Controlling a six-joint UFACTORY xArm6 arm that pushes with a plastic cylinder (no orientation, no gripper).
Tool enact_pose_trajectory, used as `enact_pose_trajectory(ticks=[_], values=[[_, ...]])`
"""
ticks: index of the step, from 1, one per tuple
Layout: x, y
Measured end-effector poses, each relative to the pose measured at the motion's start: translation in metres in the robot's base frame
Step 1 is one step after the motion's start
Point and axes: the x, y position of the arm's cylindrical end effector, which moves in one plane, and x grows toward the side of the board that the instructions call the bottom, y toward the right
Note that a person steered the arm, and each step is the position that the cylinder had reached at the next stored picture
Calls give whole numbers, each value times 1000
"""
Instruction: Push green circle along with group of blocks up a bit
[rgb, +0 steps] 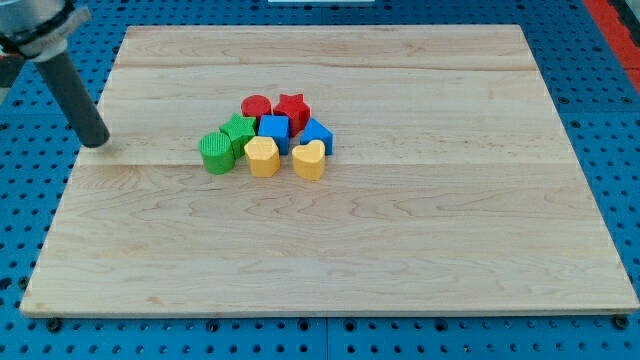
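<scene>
My tip (96, 143), a bare rod with no jaws to hold anything, stood upper left, well apart from the green circle (214, 154), not yet below it to push up.

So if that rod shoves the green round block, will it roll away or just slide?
Probably slide: the green circle stands on its flat end, a squat ribbed cylinder unlikely to tip. It touches the green star, so the cluster would likely shift with it. The wooden board looks smooth, so little drag. My tip sits well to its left.
</scene>
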Motion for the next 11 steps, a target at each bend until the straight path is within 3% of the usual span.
enact_pose_trajectory(ticks=[2,4,6,8,9,11], values=[[80,29],[73,71],[124,80],[90,85],[52,92],[1,141]])
